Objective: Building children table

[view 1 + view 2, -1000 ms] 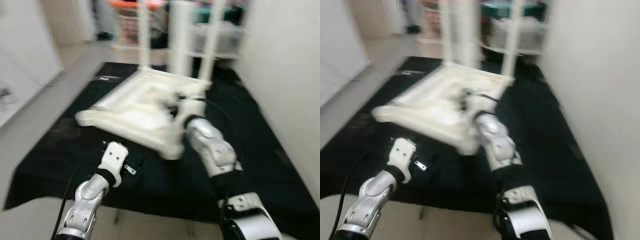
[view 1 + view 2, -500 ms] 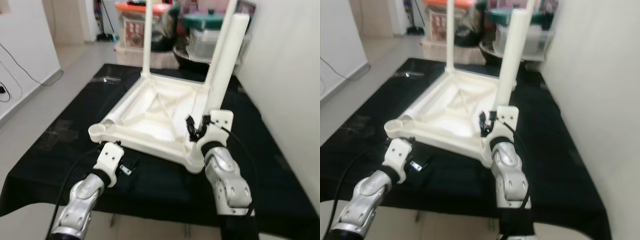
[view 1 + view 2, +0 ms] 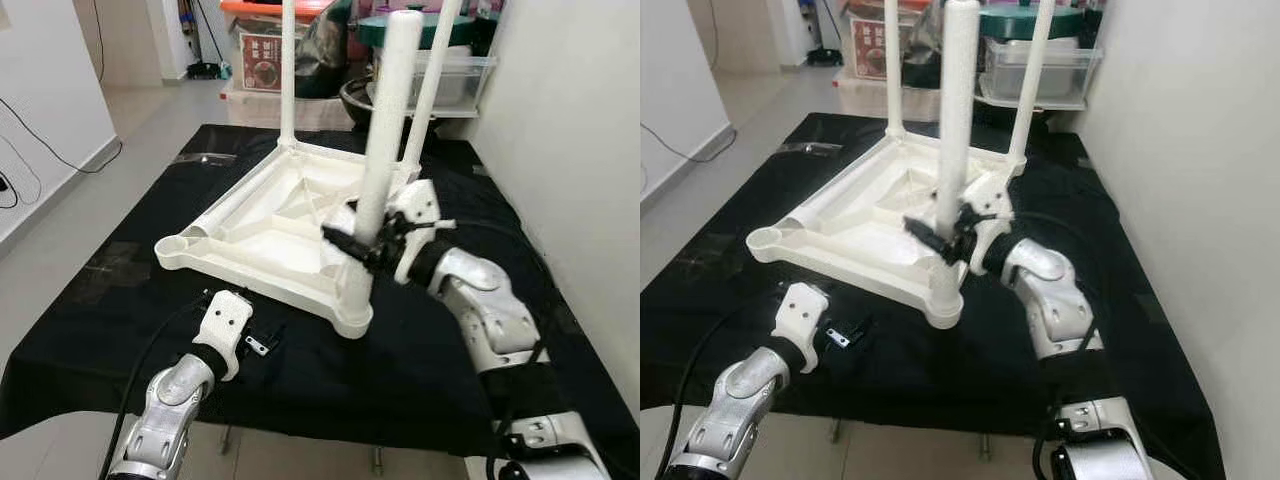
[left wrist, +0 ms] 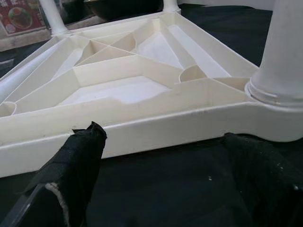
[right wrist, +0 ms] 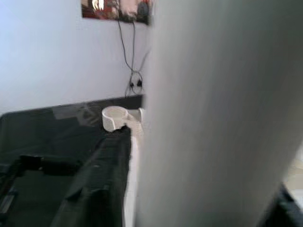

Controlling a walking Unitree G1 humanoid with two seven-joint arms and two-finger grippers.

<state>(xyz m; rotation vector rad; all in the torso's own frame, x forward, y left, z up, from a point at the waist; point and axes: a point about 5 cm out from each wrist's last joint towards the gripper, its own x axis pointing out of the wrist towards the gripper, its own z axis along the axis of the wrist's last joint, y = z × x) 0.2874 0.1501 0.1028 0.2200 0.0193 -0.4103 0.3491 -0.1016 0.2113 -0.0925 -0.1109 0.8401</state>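
A white plastic children's table [image 3: 270, 225] lies upside down on a black cloth [image 3: 420, 350]. Two thin legs stand in its far corners. A thicker white leg [image 3: 385, 130] rises from the near right corner socket. My right gripper [image 3: 357, 242] reaches in from the right and is open around this leg a little above the socket; the right wrist view has the leg [image 5: 222, 118] close up beside one finger [image 5: 104, 179]. The near left socket [image 3: 178, 243] is empty. My left gripper [image 4: 165, 189] rests on the cloth before the table's front rim [image 4: 156, 130], open, with nothing between its fingers [image 4: 71, 175].
Storage boxes and lidded bins [image 3: 440, 70] stand beyond the far end of the cloth. A white wall [image 3: 570, 150] runs along the right. Bare floor [image 3: 70, 190] lies to the left, with cables on the left wall.
The head camera has shifted. My right arm has swung round to the right of the near leg and now has its open fingers around it from that side; the leg stands straighter. The left gripper has hardly moved.
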